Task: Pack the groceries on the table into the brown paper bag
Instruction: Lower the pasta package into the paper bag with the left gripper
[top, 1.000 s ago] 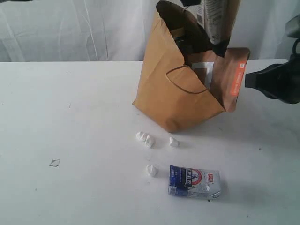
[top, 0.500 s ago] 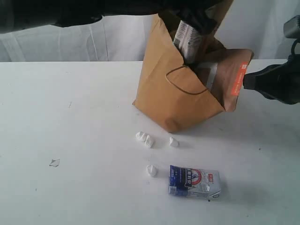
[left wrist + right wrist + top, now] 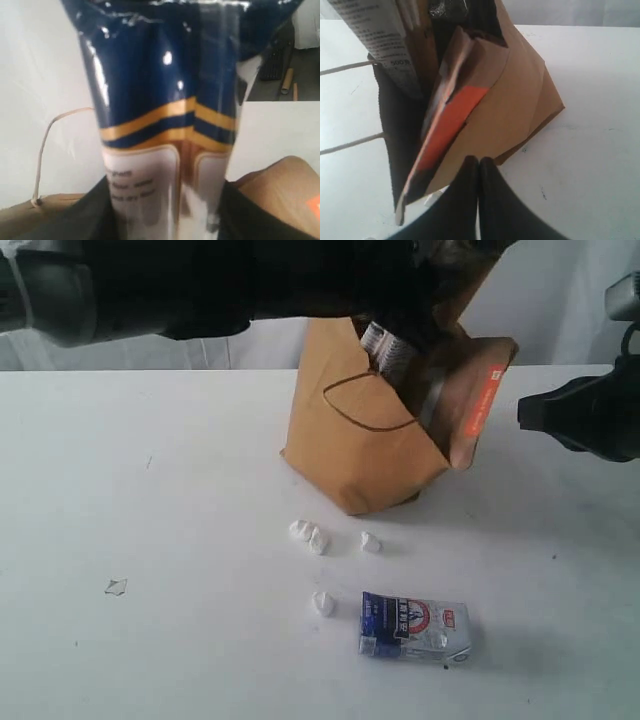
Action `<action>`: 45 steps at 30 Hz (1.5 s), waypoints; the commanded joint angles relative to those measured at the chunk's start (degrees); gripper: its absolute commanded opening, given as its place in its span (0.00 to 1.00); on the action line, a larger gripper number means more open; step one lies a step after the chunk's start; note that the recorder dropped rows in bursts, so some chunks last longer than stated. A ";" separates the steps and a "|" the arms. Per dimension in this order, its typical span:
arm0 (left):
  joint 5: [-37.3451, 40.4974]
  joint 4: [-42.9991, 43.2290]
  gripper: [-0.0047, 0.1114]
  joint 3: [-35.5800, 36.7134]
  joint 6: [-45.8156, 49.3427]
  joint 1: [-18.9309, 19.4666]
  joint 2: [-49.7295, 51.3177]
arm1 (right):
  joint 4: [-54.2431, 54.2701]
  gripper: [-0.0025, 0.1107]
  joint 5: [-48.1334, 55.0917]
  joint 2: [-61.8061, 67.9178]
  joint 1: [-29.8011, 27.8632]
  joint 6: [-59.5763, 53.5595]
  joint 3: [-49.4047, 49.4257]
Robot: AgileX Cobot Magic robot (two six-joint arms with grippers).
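The brown paper bag (image 3: 345, 445) stands mid-table, its top hidden under my left arm. My left gripper (image 3: 165, 200) is shut on the long dark-blue noodle pack (image 3: 160, 95), a dark finger on each side. The pack's lower end (image 3: 383, 346) pokes into the bag's mouth. An orange-brown pouch (image 3: 478, 405) leans on the bag's right side. My right gripper (image 3: 527, 412) is shut and empty, its tip (image 3: 479, 163) in the air to the right of the bag (image 3: 530, 90), clear of the pouch's orange stripe (image 3: 445, 130). A blue-white carton (image 3: 415, 627) lies flat near the table's front.
Small white crumbs (image 3: 310, 537) lie between the bag and the carton, with one more (image 3: 322, 602) by the carton's left end. A tiny scrap (image 3: 116, 587) lies at the front left. The bag's cord handle (image 3: 42, 150) loops beside the pack.
My left arm has swung in over the bag and lowered the noodle pack into its mouth. The bag's top has dropped and shifted left, and the pouch tilts with it. The right gripper has not moved.
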 commanded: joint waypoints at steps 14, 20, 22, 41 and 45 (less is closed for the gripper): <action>-17.68 -4.80 0.04 -0.10 8.08 0.42 2.68 | 0.28 0.02 -0.34 -0.01 0.03 -0.64 0.12; -14.53 -5.08 0.20 -0.10 8.08 0.42 2.68 | 0.28 0.02 -0.34 -0.01 0.03 -0.64 0.12; -14.13 -5.08 0.34 -0.10 8.08 0.42 2.84 | 0.28 0.02 -0.34 -0.01 0.03 -0.64 0.12; -11.25 -5.18 0.82 -0.10 4.22 0.21 1.15 | 0.28 0.02 -0.34 -0.01 0.03 -0.64 0.12; -9.65 -5.18 0.82 -0.10 -0.01 0.21 -1.31 | 0.28 0.02 -0.09 -0.01 0.03 -0.64 0.12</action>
